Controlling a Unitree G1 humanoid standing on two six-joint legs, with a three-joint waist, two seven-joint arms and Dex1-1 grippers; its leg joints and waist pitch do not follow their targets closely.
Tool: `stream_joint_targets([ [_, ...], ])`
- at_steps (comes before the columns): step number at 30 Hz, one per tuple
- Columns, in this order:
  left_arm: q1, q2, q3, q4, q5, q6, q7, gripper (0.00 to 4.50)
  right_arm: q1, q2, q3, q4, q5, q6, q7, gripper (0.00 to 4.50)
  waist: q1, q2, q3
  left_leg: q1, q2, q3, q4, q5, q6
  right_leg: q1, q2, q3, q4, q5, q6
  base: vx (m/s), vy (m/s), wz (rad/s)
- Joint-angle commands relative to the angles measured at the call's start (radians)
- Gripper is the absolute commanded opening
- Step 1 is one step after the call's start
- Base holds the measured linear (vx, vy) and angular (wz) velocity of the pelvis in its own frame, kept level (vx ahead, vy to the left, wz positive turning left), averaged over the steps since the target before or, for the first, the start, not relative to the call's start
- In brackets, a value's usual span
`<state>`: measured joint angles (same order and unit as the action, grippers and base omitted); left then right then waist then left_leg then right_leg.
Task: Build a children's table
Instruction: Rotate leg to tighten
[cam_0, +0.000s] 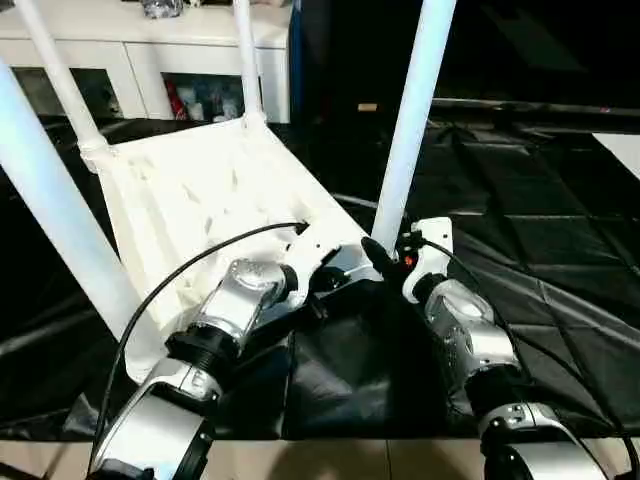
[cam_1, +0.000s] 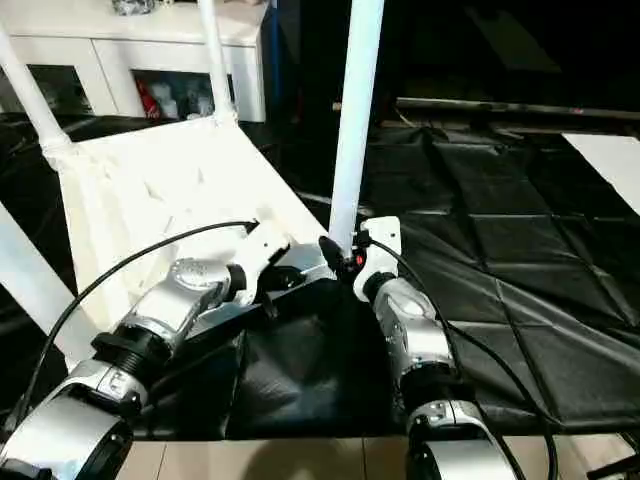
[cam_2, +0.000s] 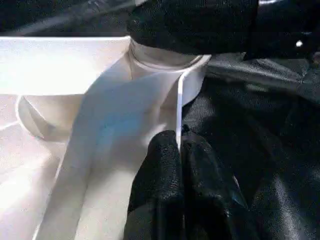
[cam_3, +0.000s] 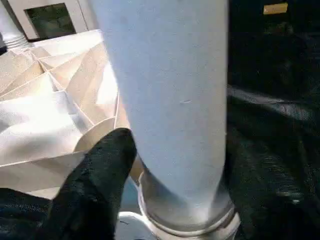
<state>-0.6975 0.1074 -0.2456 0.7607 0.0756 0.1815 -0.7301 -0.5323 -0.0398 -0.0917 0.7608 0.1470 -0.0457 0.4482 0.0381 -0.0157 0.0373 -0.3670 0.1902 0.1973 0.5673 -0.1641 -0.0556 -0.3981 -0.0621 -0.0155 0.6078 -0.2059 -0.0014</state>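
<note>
Left wrist view shows the left pincer (cam_2: 179, 150) pinched shut on the children's table (cam_0: 190, 190) rim, at its near corner. The right pincer (cam_1: 343, 250) stands open around the leg (cam_3: 170, 100) there, one finger (cam_3: 97, 180) beside it.

A black quilted cloth (cam_0: 520, 200) covers the work surface, spreading under and beyond both pincers and wrinkling into folds just below them. Well behind the left pincer stands a white cabinet (cam_0: 150, 45) with glass doors, small coloured items dimly visible inside. A pale floor strip (cam_0: 330, 460) lies nearest the camera.
</note>
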Motion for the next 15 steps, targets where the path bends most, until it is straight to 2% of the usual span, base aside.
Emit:
stream_joint_targets([
  [1,0.006,-0.048,0.029,-0.034,-0.044,-0.092,0.036,0.00,0.063,-0.003,0.021,-0.074,0.032,0.057,0.066,3.06,0.009,-0.016,-0.041,0.012,0.036,-0.021,-0.067,-0.336,0.029,0.022,-0.069,0.033,-0.105,-0.363,-0.140,0.000,0.000,0.00],
  [2,0.006,-0.048,0.029,-0.034,-0.044,-0.092,0.036,0.00,0.063,-0.003,0.021,-0.074,0.032,0.057,0.066,3.06,0.012,-0.016,-0.040,0.013,0.037,-0.020,-0.066,-0.332,0.032,0.021,-0.068,0.034,-0.106,-0.357,-0.139,0.000,0.000,0.00],
  [3,0.025,-0.052,0.039,-0.067,-0.054,-0.085,0.036,0.44,0.109,-0.038,0.009,-0.154,0.054,0.080,0.104,3.11,0.019,-0.015,-0.041,0.014,0.039,-0.018,-0.066,-0.322,0.038,0.021,-0.067,0.034,-0.105,-0.336,-0.143,0.000,0.000,0.00],
  [4,0.031,-0.052,0.041,-0.077,-0.056,-0.082,0.035,0.44,0.121,-0.047,0.008,-0.174,0.059,0.086,0.115,3.11,0.028,-0.013,-0.041,0.010,0.043,-0.019,-0.066,-0.304,0.043,0.026,-0.067,0.035,-0.100,-0.291,-0.147,0.000,0.000,0.00],
  [5,0.031,-0.052,0.041,-0.077,-0.056,-0.082,0.035,0.55,0.121,-0.047,0.008,-0.174,0.059,0.086,0.115,3.11,0.029,-0.013,-0.044,0.010,0.043,-0.019,-0.065,-0.298,0.045,0.025,-0.066,0.034,-0.097,-0.271,-0.153,0.000,0.000,0.00],
  [6,0.081,-0.050,0.044,-0.160,-0.069,-0.051,0.030,0.61,0.200,-0.110,0.014,-0.294,0.086,0.130,0.187,3.11,0.030,-0.014,-0.051,0.004,0.041,-0.019,-0.064,-0.258,0.045,0.038,-0.065,0.032,-0.087,-0.194,-0.172,0.000,0.000,0.00],
  [7,0.115,-0.045,0.043,-0.215,-0.074,-0.037,0.030,0.61,0.240,-0.143,0.021,-0.353,0.098,0.153,0.225,3.11,0.035,-0.006,-0.057,0.004,0.046,-0.019,-0.057,-0.198,0.061,0.042,-0.065,0.031,-0.075,-0.058,-0.193,0.059,0.005,0.01],
  [8,0.122,-0.044,0.042,-0.226,-0.075,-0.034,0.030,0.85,0.248,-0.149,0.023,-0.364,0.100,0.157,0.232,3.11,0.035,-0.008,-0.061,-0.001,0.047,-0.020,-0.049,-0.111,0.093,0.050,-0.059,0.028,-0.056,0.115,-0.220,0.059,0.005,0.01],
  [9,0.174,-0.041,0.049,-0.311,-0.088,-0.007,0.043,0.85,0.293,-0.195,0.037,-0.432,0.116,0.191,0.289,3.11,0.034,-0.008,-0.064,-0.002,0.045,-0.017,-0.045,-0.079,0.108,0.052,-0.056,0.026,-0.050,0.187,-0.235,0.065,0.007,0.01],
  [10,0.226,-0.040,0.060,-0.396,-0.101,0.022,0.061,0.94,0.326,-0.230,0.051,-0.486,0.134,0.222,0.338,3.11,0.034,-0.014,-0.057,-0.012,0.040,-0.015,-0.040,-0.042,0.137,0.057,-0.055,0.025,-0.042,0.287,-0.251,0.000,0.000,0.00],
  [11,0.270,-0.036,0.065,-0.466,-0.113,0.046,0.067,0.99,0.345,-0.252,0.063,-0.523,0.155,0.255,0.370,3.11,0.034,-0.017,-0.058,-0.015,0.039,-0.016,-0.038,-0.032,0.148,0.061,-0.057,0.024,-0.041,0.315,-0.254,0.000,0.000,0.00],
  [12,0.283,-0.034,0.066,-0.484,-0.115,0.051,0.069,1.06,0.349,-0.257,0.066,-0.533,0.161,0.263,0.377,3.11,0.027,-0.016,-0.050,-0.016,0.039,-0.015,-0.041,-0.052,0.160,0.056,-0.058,0.022,-0.046,0.296,-0.257,0.000,0.000,0.00],
  [13,0.357,-0.026,0.072,-0.587,-0.121,0.082,0.080,1.18,0.374,-0.284,0.083,-0.586,0.188,0.307,0.418,3.11,0.021,-0.015,-0.045,-0.012,0.042,-0.015,-0.044,-0.092,0.159,0.052,-0.059,0.020,-0.054,0.213,-0.253,0.000,0.000,0.00],
  [14,0.419,-0.014,0.068,-0.669,-0.127,0.101,0.081,1.29,0.386,-0.300,0.096,-0.615,0.206,0.339,0.448,3.11,0.014,-0.035,-0.021,-0.013,0.044,-0.011,-0.052,-0.151,0.153,0.042,-0.057,0.020,-0.070,0.079,-0.238,0.000,0.000,0.00],
  [15,0.465,-0.006,0.063,-0.727,-0.131,0.112,0.082,1.41,0.393,-0.309,0.106,-0.632,0.216,0.358,0.470,3.11,0.013,-0.031,-0.014,-0.011,0.050,-0.014,-0.060,-0.199,0.134,0.038,-0.062,0.022,-0.080,-0.052,-0.223,0.000,0.000,0.00],
])
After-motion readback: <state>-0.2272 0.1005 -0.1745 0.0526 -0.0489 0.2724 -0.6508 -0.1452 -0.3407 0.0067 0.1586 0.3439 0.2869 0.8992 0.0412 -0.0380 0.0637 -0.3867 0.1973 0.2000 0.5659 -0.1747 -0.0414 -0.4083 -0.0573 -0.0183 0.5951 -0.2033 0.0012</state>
